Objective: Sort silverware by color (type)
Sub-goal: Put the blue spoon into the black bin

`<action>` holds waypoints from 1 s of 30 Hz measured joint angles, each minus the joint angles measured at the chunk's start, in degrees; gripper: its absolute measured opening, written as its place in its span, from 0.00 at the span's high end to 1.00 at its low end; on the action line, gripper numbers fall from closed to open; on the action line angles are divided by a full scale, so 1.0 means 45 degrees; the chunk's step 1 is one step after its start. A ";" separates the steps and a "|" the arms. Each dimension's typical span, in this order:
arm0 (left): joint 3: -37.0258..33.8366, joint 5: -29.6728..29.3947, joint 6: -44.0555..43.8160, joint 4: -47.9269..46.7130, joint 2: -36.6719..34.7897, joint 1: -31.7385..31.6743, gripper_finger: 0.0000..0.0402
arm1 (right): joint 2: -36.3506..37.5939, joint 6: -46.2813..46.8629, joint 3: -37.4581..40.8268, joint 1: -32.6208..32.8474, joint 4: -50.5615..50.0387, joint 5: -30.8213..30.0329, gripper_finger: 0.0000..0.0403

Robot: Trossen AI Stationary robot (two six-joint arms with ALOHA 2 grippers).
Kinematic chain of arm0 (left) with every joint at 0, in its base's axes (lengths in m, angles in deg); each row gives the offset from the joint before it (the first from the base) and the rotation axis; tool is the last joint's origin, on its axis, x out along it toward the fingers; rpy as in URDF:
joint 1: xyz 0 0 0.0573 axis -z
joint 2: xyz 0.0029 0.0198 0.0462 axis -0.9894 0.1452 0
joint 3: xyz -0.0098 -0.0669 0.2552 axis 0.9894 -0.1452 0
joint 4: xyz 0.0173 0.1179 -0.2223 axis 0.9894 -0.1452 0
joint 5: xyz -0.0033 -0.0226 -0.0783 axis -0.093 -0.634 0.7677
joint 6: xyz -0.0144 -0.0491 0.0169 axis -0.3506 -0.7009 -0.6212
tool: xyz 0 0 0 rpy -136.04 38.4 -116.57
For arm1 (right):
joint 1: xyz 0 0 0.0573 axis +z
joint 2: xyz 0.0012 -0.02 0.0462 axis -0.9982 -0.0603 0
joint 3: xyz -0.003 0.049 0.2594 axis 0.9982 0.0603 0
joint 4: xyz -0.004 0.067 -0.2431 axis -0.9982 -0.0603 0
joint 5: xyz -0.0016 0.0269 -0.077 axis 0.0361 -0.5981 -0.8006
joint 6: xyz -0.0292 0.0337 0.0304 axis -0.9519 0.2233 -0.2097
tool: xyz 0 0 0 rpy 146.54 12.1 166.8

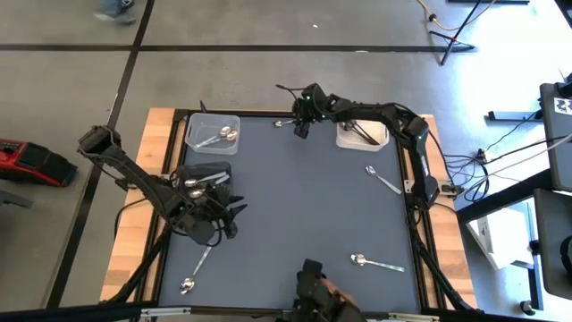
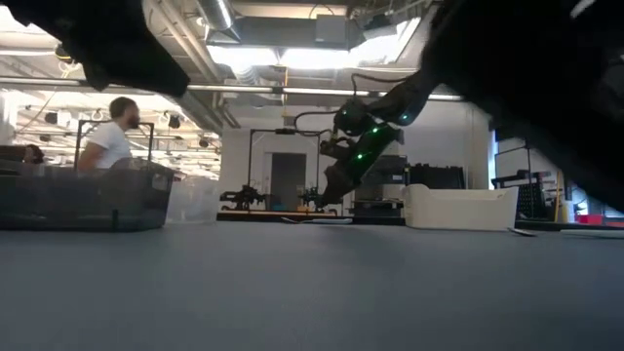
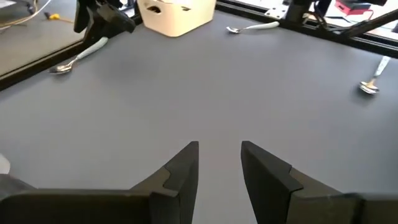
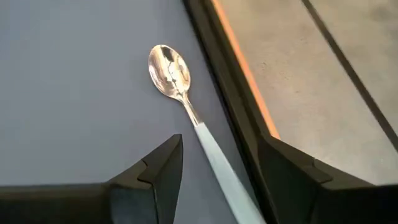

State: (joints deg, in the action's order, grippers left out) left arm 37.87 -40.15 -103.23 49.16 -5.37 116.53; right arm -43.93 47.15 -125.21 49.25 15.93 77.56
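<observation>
Right gripper [image 1: 302, 131] is parked at 12 o'clock on the mat, jaws partly open and empty, straddling the pale-handled spoon [image 4: 180, 87] by the far rail, apparently lined up for a pick. Left gripper [image 1: 234, 211] sits at 9 o'clock, fingers partly apart, nothing held. Clear bin [image 1: 193, 137] at 11 o'clock: two silver spoons. White bin [image 1: 343, 138] at 1 o'clock: dark utensils. Loose spoons are seen at 3 [image 1: 382, 180], 5 [image 1: 375, 262] and 7 o'clock [image 1: 195, 271].

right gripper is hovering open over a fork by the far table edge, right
Not a fork. The right wrist view shows a spoon with a pale handle under the right gripper, its fingers open, by the far table edge.
</observation>
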 joint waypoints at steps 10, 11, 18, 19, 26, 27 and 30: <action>0.0000 0.0318 -0.0064 0.0822 0.0506 -0.1131 0.71 | -0.1892 -0.1068 -0.2855 -0.0417 -0.2981 0.1983 0.51; 0.0000 0.0390 -0.0071 0.0839 0.0506 -0.1199 0.71 | -0.2010 -0.1112 -0.2978 -0.0501 -0.3120 0.2130 0.51; 0.0000 0.0673 -0.0066 0.1257 0.0506 -0.1366 0.71 | -0.2162 -0.1426 -0.3219 -0.0991 -0.3126 0.2274 0.51; 0.0000 0.0646 -0.0064 0.1278 0.0506 -0.1366 0.71 | -0.2180 -0.1431 -0.3219 -0.1059 -0.3110 0.2294 0.51; 0.0000 0.0630 -0.0046 0.1269 0.0506 -0.1366 0.71 | -0.2244 -0.1782 -0.3239 -0.1272 -0.3294 0.2852 0.51; 0.0000 0.0630 -0.0046 0.1264 0.0506 -0.1366 0.71 | -0.2244 -0.2042 -0.3257 -0.1255 -0.3426 0.2754 0.51; 0.0000 0.0625 -0.0046 0.1264 0.0506 -0.1366 0.71 | -0.2244 -0.2685 -0.3262 -0.1071 -0.3760 0.2269 0.51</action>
State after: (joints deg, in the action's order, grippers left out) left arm 37.87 -37.34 -103.44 54.85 -3.09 110.38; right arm -54.03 35.06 -139.89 44.43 -0.99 87.78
